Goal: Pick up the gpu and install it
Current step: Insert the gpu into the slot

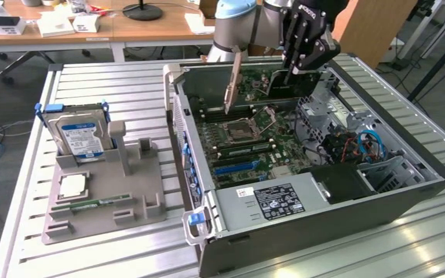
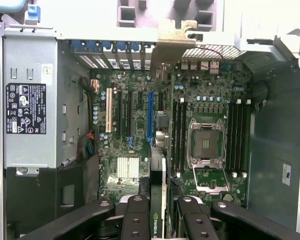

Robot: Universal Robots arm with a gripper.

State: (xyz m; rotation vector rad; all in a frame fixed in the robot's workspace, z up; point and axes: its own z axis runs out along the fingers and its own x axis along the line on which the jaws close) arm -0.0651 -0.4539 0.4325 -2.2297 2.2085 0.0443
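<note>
1 gpu (image 1: 234,81) hangs edge-down in the end effector (image 1: 301,65), half-closed on its upper edge, with the motherboard (image 2: 135,125) directly beneath. Any tilt or offset from the blue PCIe slot (image 2: 150,117) could jam its connector or bracket

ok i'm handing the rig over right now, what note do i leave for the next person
Gripper: shut on the gpu, a thin dark card with a green board edge and a silvery end bracket.
Gpu: held on edge over the green motherboard inside the open grey computer case, not seated in any slot.
Done: pickup.
Left: the install.
</note>
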